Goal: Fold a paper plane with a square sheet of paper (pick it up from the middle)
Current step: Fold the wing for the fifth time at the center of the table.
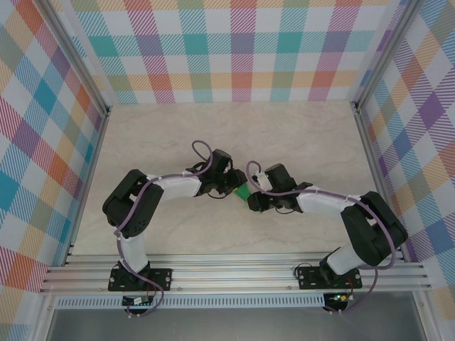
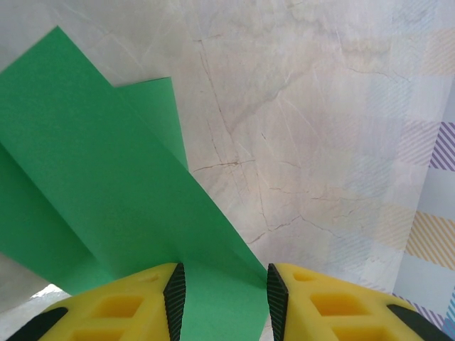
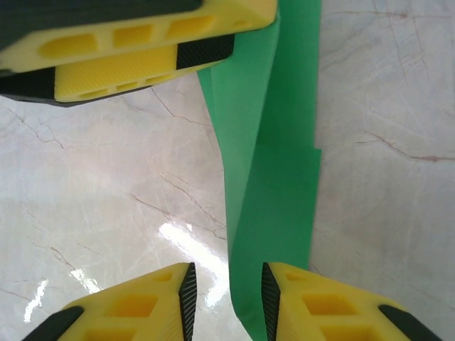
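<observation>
The green paper (image 1: 243, 190) lies mid-table, folded into a long narrow strip with overlapping layers, between the two grippers. In the left wrist view the paper (image 2: 106, 185) runs from the upper left down into the gap of my left gripper (image 2: 226, 291). Its jaws stand apart with the paper's flat face spanning between the pads. In the right wrist view the paper (image 3: 274, 177) runs from top to bottom with one flap raised. My right gripper (image 3: 227, 298) is open, the strip's near end partly in the gap and under the right pad. The left gripper's fingers (image 3: 142, 71) sit at the strip's far end.
The tabletop (image 1: 284, 135) is pale and marbled. Plaid walls (image 1: 227, 50) close it in at the back and both sides, with metal frame posts at the corners. An aluminium rail (image 1: 234, 273) carrying both arm bases runs along the near edge.
</observation>
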### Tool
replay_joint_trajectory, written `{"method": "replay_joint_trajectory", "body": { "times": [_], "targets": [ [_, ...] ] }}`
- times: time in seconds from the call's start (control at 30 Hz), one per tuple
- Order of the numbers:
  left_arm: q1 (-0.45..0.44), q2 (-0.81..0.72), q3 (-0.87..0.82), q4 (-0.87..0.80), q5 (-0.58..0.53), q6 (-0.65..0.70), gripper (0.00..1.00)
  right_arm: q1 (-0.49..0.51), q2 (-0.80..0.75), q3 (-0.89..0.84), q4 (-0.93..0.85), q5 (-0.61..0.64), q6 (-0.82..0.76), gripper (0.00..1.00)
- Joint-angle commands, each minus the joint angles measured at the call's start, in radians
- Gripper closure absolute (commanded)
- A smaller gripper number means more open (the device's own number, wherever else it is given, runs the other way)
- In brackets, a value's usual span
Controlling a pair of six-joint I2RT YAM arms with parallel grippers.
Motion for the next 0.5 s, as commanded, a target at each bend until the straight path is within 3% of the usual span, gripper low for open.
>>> {"method": "replay_joint_trajectory", "body": {
  "times": [0.0, 0.2, 0.47],
  "targets": [
    [-0.006, 0.018, 0.03, -0.016, -0.005, 0.016, 0.62, 0.027, -0.028, 0.025, -0.052, 0.101, -0.054, 0.65],
    [-0.006, 0.016, 0.035, -0.016, -0.003, 0.017, 0.62, 0.069, -0.009, 0.036, -0.064, 0.186, -0.085, 0.6],
    [-0.006, 0.016, 0.035, -0.016, 0.0, 0.015, 0.62, 0.084, 0.022, 0.048, -0.067, 0.217, -0.11, 0.68]
  ]
}}
